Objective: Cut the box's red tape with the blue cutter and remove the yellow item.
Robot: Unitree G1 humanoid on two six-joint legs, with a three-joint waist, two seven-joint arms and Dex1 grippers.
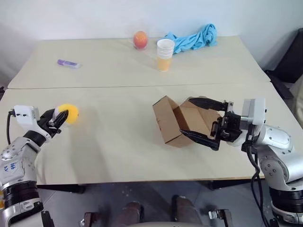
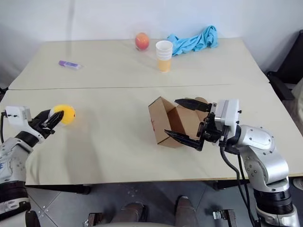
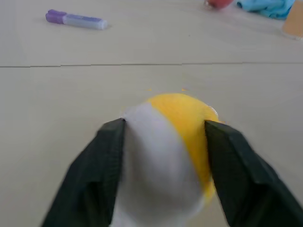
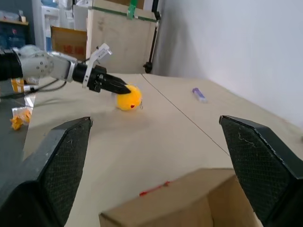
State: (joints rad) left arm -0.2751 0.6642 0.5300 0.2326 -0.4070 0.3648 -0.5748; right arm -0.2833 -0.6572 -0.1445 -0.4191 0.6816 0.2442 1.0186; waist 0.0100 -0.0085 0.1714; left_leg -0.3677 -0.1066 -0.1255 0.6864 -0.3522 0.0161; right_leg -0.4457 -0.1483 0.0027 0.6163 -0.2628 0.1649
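Beige tabletop [image 1: 118, 142] spans both eye views under a white wall. At far left, the left gripper [image 1: 60, 118] reaches level over the table, its black fingers [image 3: 94, 170] parted on either side of the yellow ball [image 1: 69, 112]; whether they still press it is unclear. Right of it, the opened cardboard box [image 1: 173, 120] lies tipped, its interior partly visible. The right gripper [image 1: 201, 118] points toward the left one, jaws spread wide around the box's open end, not clamping it.
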